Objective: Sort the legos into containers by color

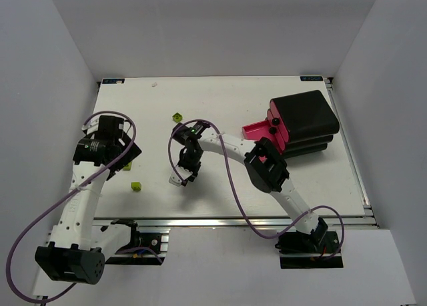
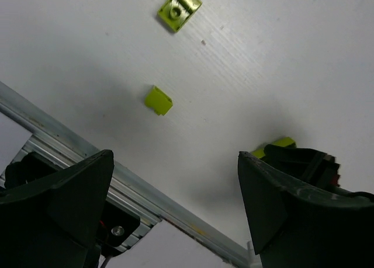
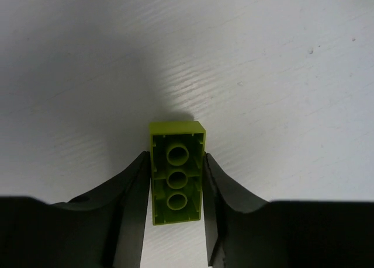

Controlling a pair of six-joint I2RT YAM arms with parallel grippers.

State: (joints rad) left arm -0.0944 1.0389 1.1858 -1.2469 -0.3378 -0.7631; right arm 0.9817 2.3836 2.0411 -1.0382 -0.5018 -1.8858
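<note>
**Top view.** The white worktop (image 1: 220, 99) stands between plain white walls. The black cabinet (image 1: 303, 119) sits at the far right with one pink drawer (image 1: 253, 129) pulled out. What is inside the drawer is too small to tell. A far lime brick (image 1: 177, 117) lies toward the back. A near lime brick (image 1: 136, 185) lies close to the front rail (image 1: 233, 221). The left arm hides most of what lies under its jaws, and the right jaws point down at mid-worktop with their contents hidden from above.

**Left wrist.** The left jaws are spread wide with nothing between them. Beyond them lie a square lime piece (image 2: 179, 9) and a smaller lime piece (image 2: 158, 100), both apart from the fingers. A third lime piece (image 2: 274, 145) is the brick in the right jaws, partly hidden by them.

**Right wrist.** The right jaws pinch an oblong lime brick (image 3: 177, 171) by its long sides. Its hollow underside faces the camera. The brick's near end is in plain view.
</note>
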